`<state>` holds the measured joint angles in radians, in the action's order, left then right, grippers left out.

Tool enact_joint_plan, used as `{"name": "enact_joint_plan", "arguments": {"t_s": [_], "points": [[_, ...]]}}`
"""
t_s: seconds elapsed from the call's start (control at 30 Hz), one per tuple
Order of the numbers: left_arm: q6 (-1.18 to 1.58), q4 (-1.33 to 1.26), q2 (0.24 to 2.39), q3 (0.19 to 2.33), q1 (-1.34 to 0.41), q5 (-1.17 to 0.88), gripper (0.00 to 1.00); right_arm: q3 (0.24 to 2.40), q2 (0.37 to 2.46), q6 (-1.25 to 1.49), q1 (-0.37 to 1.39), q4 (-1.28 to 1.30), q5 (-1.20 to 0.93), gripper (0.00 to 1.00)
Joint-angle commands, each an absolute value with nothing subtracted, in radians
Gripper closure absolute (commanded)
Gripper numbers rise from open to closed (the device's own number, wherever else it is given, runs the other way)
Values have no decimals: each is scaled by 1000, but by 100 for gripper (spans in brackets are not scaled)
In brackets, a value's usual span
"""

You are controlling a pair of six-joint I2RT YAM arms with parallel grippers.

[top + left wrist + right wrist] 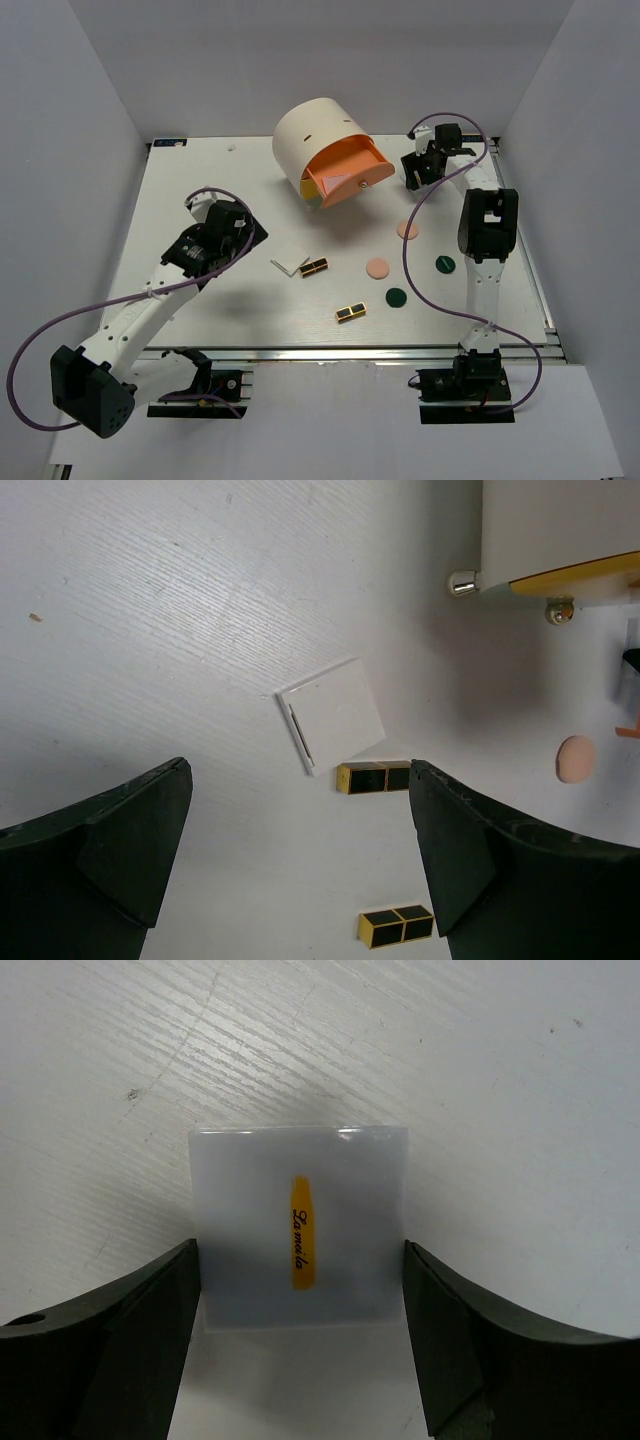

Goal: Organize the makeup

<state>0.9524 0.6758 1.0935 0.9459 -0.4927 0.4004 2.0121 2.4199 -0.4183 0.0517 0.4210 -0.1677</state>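
Two peach discs (407,230) (376,268), two dark green discs (445,264) (396,297), two black-and-gold palettes (315,266) (350,312) and thin white cards (288,266) lie spread on the table. My left gripper (225,215) is open and empty, hovering left of the cards. In the left wrist view, the gripper (300,770) is above a white card (332,716) and a palette (373,777). My right gripper (420,172) is closed on a packet at the back right. In the right wrist view, the gripper (300,1250) has a pale square packet (300,1225) with an orange label between the fingers.
A big cream cylinder (315,135) stands at the back centre with an orange drawer (345,168) pulled open towards the right gripper. It also shows in the left wrist view (560,520). White walls enclose the table on three sides.
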Motion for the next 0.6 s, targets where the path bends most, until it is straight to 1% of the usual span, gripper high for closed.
{"name": "enact_joint_plan", "arguments": {"t_s": [0.0, 0.03, 0.07, 0.13, 0.17, 0.23, 0.27, 0.33, 0.37, 0.4, 0.47, 0.53, 0.57], "points": [[960, 676, 1068, 940, -488, 399, 2, 2016, 2447, -448, 49, 468, -186, 27], [960, 675, 1066, 939, -488, 399, 2, 2011, 2442, -451, 49, 469, -187, 30], [963, 676, 1066, 934, -488, 397, 2, 2000, 2438, -453, 49, 469, -190, 38], [969, 676, 1065, 928, -488, 397, 2, 1988, 2421, -453, 48, 465, -193, 46], [971, 675, 1065, 924, -488, 396, 2, 1976, 2413, -451, 46, 459, -195, 55], [974, 675, 1060, 913, -488, 396, 2, 1968, 2396, -442, 38, 456, -207, 62], [976, 675, 1055, 908, -488, 397, 2, 1965, 2378, -431, 37, 456, -213, 69], [977, 672, 1051, 897, -486, 397, 2, 1959, 2338, -413, 28, 454, -244, 76], [977, 670, 1045, 893, -488, 399, 2, 1953, 2323, -394, 28, 451, -255, 84], [982, 667, 1042, 884, -486, 399, 2, 1938, 2306, -385, 22, 448, -267, 89], [985, 660, 1032, 871, -485, 399, 2, 1905, 2243, -362, 18, 437, -302, 95], [989, 652, 1026, 858, -485, 399, 2, 1826, 2159, -327, 17, 402, -340, 96], [991, 647, 1025, 854, -483, 397, 2, 1794, 2129, -318, 17, 385, -350, 98]]}}
